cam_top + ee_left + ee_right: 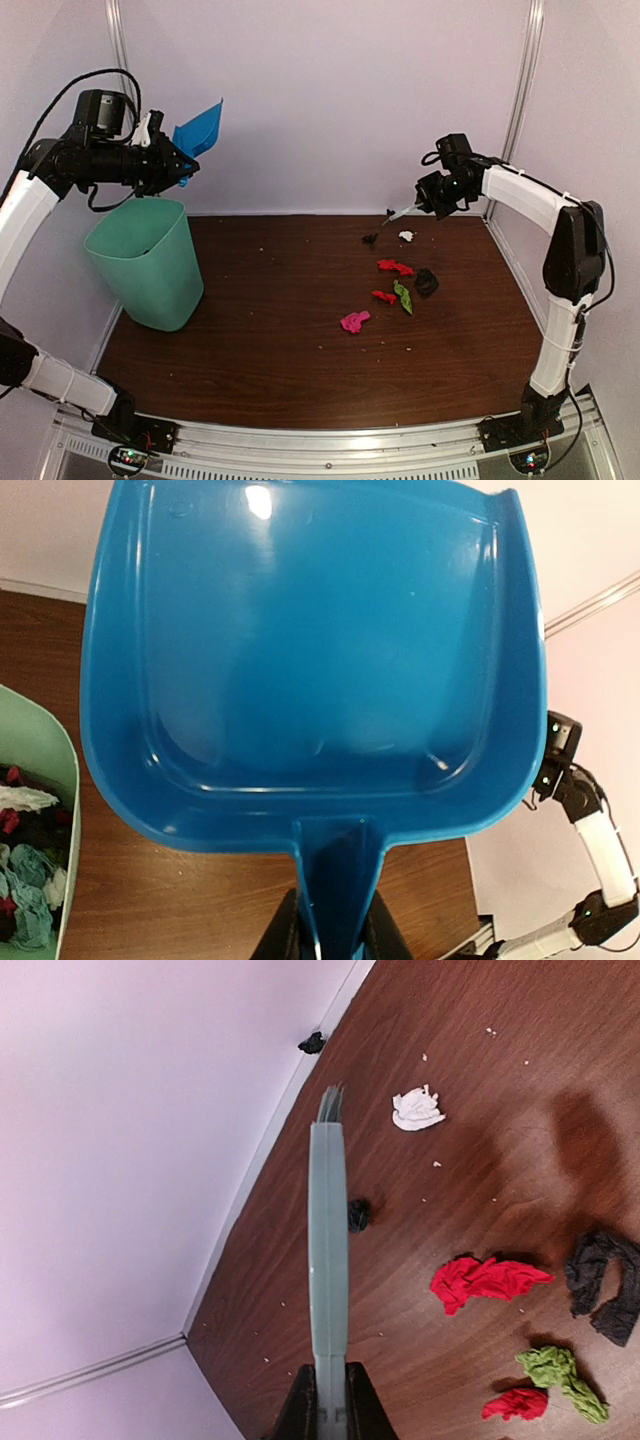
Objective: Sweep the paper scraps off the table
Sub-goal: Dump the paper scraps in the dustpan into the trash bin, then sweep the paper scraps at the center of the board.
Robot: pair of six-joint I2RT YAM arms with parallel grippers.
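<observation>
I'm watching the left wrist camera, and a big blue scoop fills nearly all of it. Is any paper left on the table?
Observer: Yes. The top view shows scraps right of the table's centre: red, pink, green, black and white.
Operator: What is the other arm holding?
Observer: The right tool is shut on a pale green brush, which points left and down toward the table, near the white scrap.
Operator: How high is my scoop?
Observer: The left tool holds the scoop well off the table, higher than the bin.
</observation>
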